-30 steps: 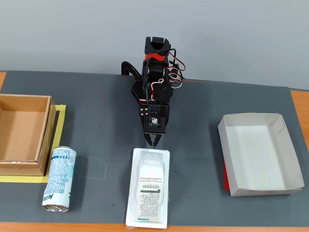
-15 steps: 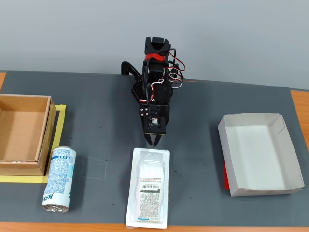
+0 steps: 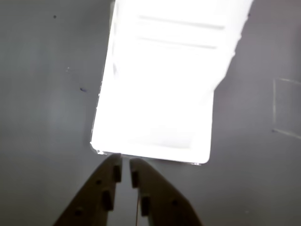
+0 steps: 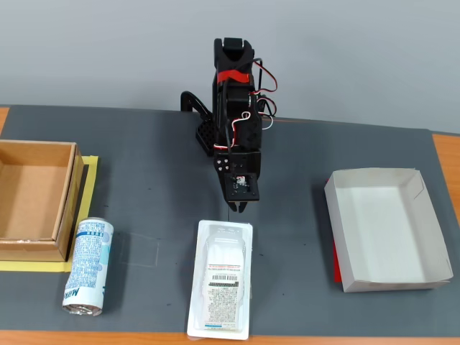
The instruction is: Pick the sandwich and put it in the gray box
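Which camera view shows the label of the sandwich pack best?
The fixed view: the whole sandwich lies there with its barcode label readable as print. In the wrist view the sandwich is overexposed white, cut off at the top, with no label visible, just beyond the gripper.

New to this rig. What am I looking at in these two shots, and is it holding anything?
It is a small black robot arm bolted at the back of a dark gray table. The fixed view looks at it from the front. The wrist view rides on the arm and looks down past its hand.

On the table, as the fixed view shows it: the sandwich in a clear pack at centre, the gray box at right, a brown cardboard box and a lying drink can at left.

The hand holds nothing. Its two fingers are nearly closed, just short of the pack's near edge.
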